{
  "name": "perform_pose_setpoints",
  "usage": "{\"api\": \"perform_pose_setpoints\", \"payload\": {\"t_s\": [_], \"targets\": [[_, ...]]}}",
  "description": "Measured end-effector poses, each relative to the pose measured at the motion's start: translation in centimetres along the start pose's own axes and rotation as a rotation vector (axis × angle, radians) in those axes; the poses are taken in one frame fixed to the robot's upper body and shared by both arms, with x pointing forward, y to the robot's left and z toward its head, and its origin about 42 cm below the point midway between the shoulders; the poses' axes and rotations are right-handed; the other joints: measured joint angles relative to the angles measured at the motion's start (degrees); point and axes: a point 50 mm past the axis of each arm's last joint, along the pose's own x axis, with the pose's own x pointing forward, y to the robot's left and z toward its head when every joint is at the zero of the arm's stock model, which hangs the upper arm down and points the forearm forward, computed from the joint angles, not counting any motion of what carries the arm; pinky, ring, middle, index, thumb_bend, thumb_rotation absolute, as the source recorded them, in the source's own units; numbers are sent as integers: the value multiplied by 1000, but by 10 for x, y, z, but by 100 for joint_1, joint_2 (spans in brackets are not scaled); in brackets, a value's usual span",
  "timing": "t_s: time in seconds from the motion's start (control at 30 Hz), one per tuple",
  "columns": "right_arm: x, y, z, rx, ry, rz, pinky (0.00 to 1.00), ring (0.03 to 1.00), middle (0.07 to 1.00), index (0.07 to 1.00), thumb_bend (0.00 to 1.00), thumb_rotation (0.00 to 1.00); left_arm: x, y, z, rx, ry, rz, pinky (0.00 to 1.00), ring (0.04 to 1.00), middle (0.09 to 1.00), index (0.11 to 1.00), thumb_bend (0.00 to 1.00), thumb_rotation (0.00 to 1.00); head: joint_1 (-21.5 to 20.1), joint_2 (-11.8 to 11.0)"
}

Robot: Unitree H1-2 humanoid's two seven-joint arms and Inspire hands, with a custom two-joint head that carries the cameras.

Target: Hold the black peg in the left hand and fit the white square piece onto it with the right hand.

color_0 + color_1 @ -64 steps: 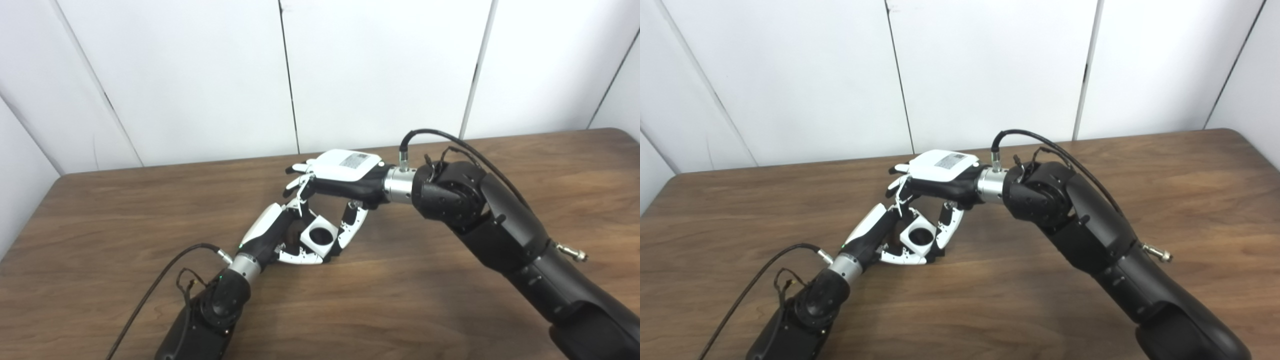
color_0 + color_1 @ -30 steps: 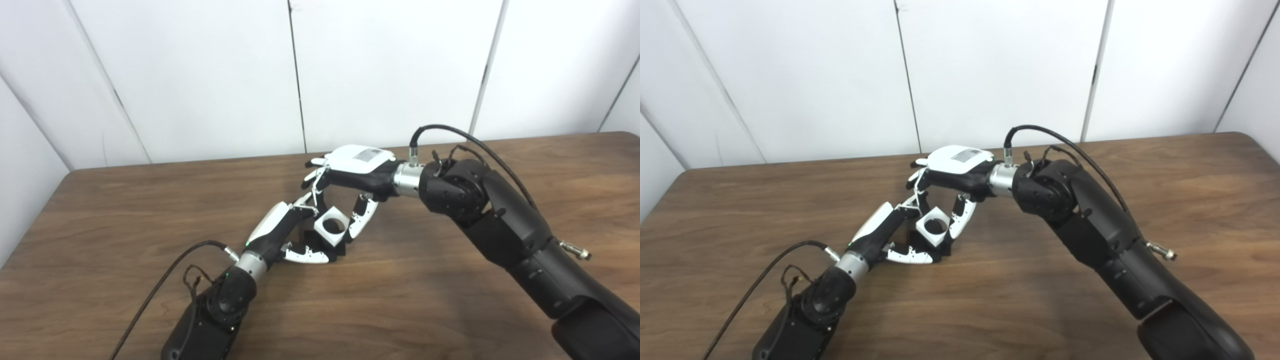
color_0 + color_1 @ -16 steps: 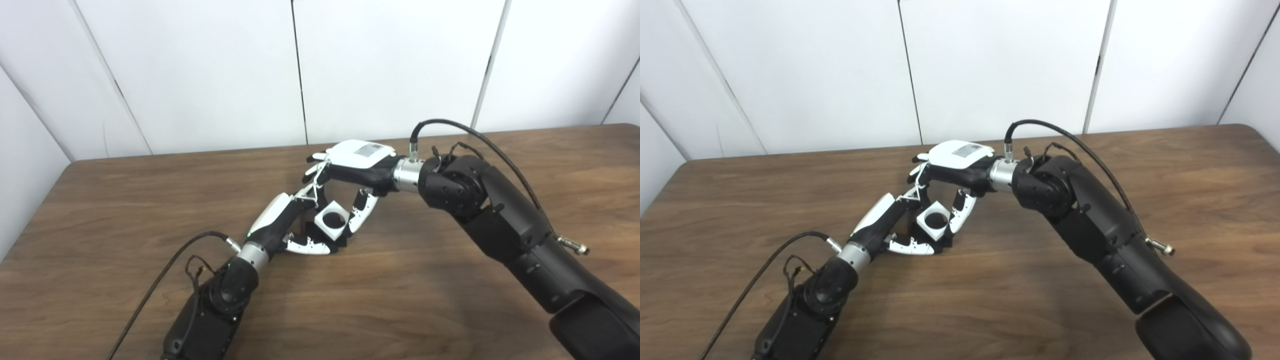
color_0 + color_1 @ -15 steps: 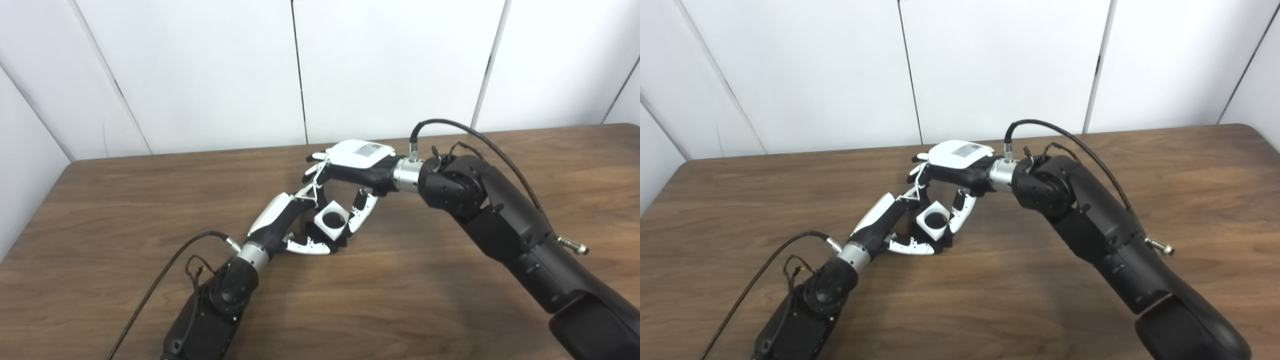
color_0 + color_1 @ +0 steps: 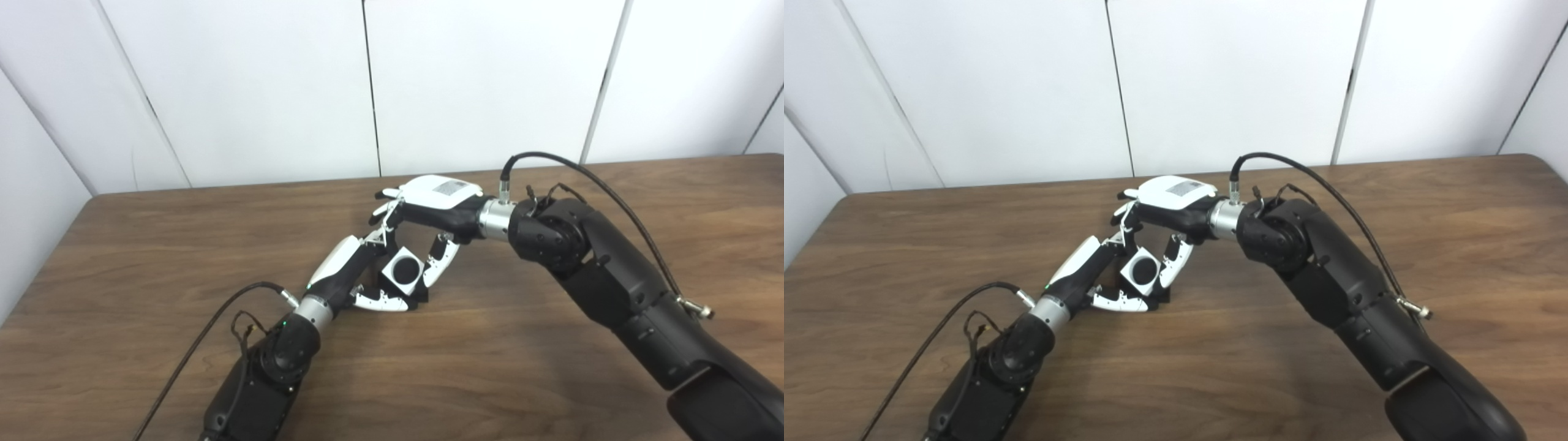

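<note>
Left eye view: both hands meet over the desk (image 5: 551, 380)
Right hand (image 5: 429, 211) pinches the white square piece (image 5: 403, 270), its hole filled by the black peg (image 5: 405, 269) gripped in the left hand (image 5: 355, 278) beneath

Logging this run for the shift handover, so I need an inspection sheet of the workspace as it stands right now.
Surface: wooden table, dark brown, no spills seen.
Job's things: white square piece with its round hole filled dark, apparently by the black peg; a black base shows beneath.
Clutter: nothing seen.
Hands: left hand closed around the black part from below-left; right hand above, fingers gripping the white square piece's sides.
Cables: black cable trailing off the left wrist; another looping over the right wrist.
Surroundings: white wall panels behind the table.
</note>
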Motion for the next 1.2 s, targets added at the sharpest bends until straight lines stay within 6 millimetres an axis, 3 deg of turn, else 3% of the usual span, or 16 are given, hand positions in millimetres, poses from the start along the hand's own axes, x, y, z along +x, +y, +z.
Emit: {"api": "perform_pose_setpoints", "payload": {"t_s": [0.5,0.6,0.7,0.9,1.2], "targets": [[0,12,-7,18,27,13,1000,983,861,482,518,144,0,-1,0,-4,-1,0,1000,1000,1000,494,521,80,0,26],[0,13,-8,22,38,23,1000,999,932,795,785,287,0,-1,0,-6,-1,1,1000,1000,1000,494,521,79,-52,9],[-1,12,-7,25,63,52,1000,1000,977,964,888,344,0,0,0,-7,-1,1,1000,1000,1000,494,521,78,-61,0],[-11,12,-10,19,97,90,1000,1000,1000,1000,976,397,-1,0,0,-6,-2,0,1000,1000,1000,494,521,80,-53,18],[-25,6,-21,48,148,58,1000,1000,1000,1000,953,364,-1,0,0,-8,-2,0,1000,1000,1000,494,521,78,-70,26]]}}
